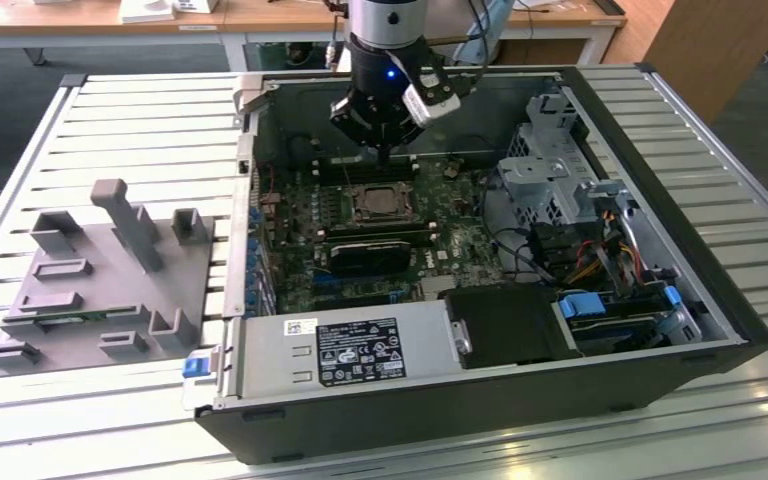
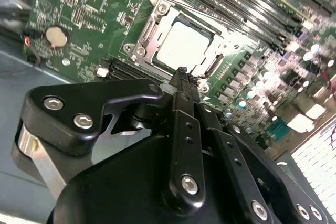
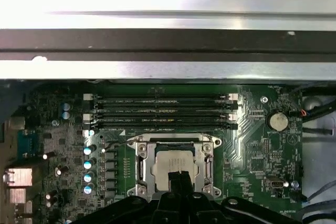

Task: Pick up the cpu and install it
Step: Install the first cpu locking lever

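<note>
Hanging above the green motherboard (image 1: 357,225) inside the open computer case (image 1: 491,400), the gripper (image 1: 381,150) has its two black fingers pressed together with nothing between them, as both wrist views show. The cpu (image 3: 173,164) lies flat in its metal-framed socket (image 3: 140,167) on the board, its silver top bare and level, and the closed fingertips (image 2: 181,74) hang well above it; they do not touch the chip. In the second wrist view the cpu (image 2: 184,45) lies just beyond the fingertips. Black memory slots (image 3: 163,111) run in a row beside the socket, and a round coin battery (image 3: 277,120) sits farther off on the board. Outside the case, toward the exterior view's left, grey plastic holder blocks (image 1: 104,280) stand on the slatted table (image 1: 117,130).
</note>
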Robot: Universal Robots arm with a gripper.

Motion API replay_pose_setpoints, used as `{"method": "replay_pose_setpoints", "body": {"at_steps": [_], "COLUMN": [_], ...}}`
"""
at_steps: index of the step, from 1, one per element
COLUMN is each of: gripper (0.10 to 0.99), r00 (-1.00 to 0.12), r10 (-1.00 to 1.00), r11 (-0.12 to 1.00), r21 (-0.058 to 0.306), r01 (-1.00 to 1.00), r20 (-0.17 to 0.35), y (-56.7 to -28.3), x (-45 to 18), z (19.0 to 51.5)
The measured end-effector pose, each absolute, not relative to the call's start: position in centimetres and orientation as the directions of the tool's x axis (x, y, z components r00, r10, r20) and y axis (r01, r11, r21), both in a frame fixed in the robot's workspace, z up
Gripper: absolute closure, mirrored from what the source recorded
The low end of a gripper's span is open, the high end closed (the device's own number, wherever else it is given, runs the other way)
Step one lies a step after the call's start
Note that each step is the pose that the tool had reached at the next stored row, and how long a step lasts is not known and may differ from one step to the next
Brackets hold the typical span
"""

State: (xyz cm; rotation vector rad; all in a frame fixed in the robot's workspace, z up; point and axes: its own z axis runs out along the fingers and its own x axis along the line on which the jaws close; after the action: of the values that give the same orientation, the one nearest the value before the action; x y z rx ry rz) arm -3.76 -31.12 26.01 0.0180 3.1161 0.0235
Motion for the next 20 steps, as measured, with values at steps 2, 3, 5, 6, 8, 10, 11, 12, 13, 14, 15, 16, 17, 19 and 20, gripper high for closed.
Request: {"method": "replay_pose_setpoints", "body": {"at_steps": [2, 3, 5, 6, 8, 10, 11, 12, 13, 14, 15, 16, 17, 19, 20], "gripper": [0.98, 0.98, 0.98, 0.98, 0.98, 0.98, 0.98, 0.98, 0.98, 0.98, 0.98, 0.98, 0.98, 0.98, 0.98], "r00": [-0.999, -0.999, -0.997, -0.997, -0.996, -0.995, -0.994, -0.994, -0.994, -0.994, -0.994, -0.994, -0.994, -0.994, -0.994], "r10": [-0.023, -0.04, -0.07, -0.078, -0.087, -0.098, -0.103, -0.107, -0.11, -0.11, -0.11, -0.11, -0.11, -0.109, -0.104], "r11": [1.0, 0.999, 0.997, 0.997, 0.996, 0.995, 0.995, 0.994, 0.994, 0.994, 0.994, 0.994, 0.994, 0.994, 0.994], "r21": [0.015, 0.015, 0.015, 0.015, 0.015, 0.015, 0.015, 0.015, 0.015, 0.015, 0.015, 0.016, 0.015, 0.015, 0.016], "r01": [-0.024, -0.041, -0.07, -0.079, -0.088, -0.098, -0.103, -0.108, -0.11, -0.11, -0.11, -0.11, -0.111, -0.109, -0.104], "r20": [-0.025, -0.025, -0.025, -0.025, -0.025, -0.025, -0.025, -0.025, -0.025, -0.025, -0.025, -0.025, -0.025, -0.025, -0.025], "y": [-31.1, -31.1, -31.1, -31.1, -31.1, -31.1, -31.1, -31.1, -31.1, -31.1, -31.1, -31.1, -31.1, -31.1, -31.1], "x": [-3.8, -3.8, -3.8, -3.8, -3.8, -3.8, -3.8, -3.9, -3.9, -3.9, -4.0, -4.1, -4.3, -4.7, -4.9], "z": [26.0, 26.0, 26.0, 26.0, 26.0, 26.0, 26.0, 26.0, 26.0, 26.0, 26.0, 25.9, 25.9, 25.9, 25.9]}}
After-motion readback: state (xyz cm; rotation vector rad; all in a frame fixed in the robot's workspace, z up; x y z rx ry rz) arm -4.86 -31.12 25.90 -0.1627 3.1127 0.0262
